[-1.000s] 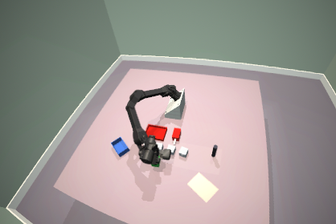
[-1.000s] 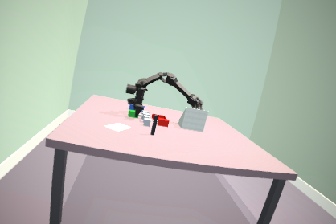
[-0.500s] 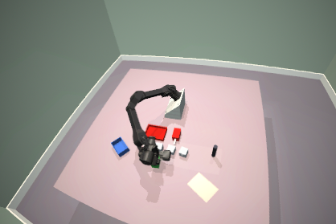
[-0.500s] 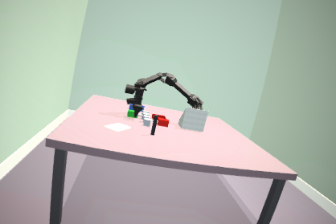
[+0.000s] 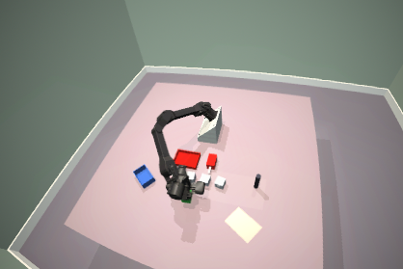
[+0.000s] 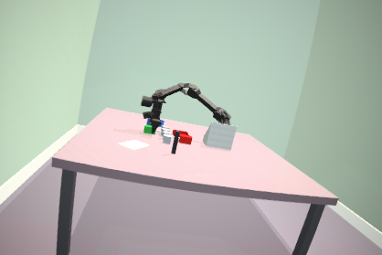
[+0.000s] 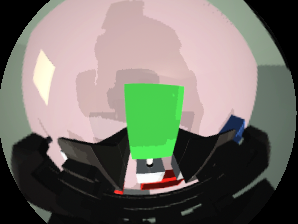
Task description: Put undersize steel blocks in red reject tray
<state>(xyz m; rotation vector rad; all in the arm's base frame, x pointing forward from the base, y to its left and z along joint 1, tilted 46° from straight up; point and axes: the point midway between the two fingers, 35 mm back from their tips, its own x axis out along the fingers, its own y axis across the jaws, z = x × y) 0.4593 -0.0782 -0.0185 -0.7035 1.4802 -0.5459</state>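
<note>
Above the pink table (image 5: 284,125) (image 6: 196,169), the claw (image 5: 187,195) (image 6: 154,131) (image 7: 149,125) grips the green gauge (image 5: 186,200) (image 6: 149,129) (image 7: 153,120); no lettering is legible.

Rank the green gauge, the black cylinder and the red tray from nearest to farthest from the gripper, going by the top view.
1. Green gauge: between the gripper's fingers.
2. Red tray: above the gripper in that picture.
3. Black cylinder: off to the picture's right, past the blocks.

Blue tray (image 5: 144,176) (image 7: 235,128), pale square sheet (image 5: 243,225) (image 6: 133,144) (image 7: 43,77), upright black cylinder (image 5: 257,181) (image 6: 175,143), grey wedge-shaped block (image 5: 212,130) (image 6: 220,135), perhaps a stand
</note>
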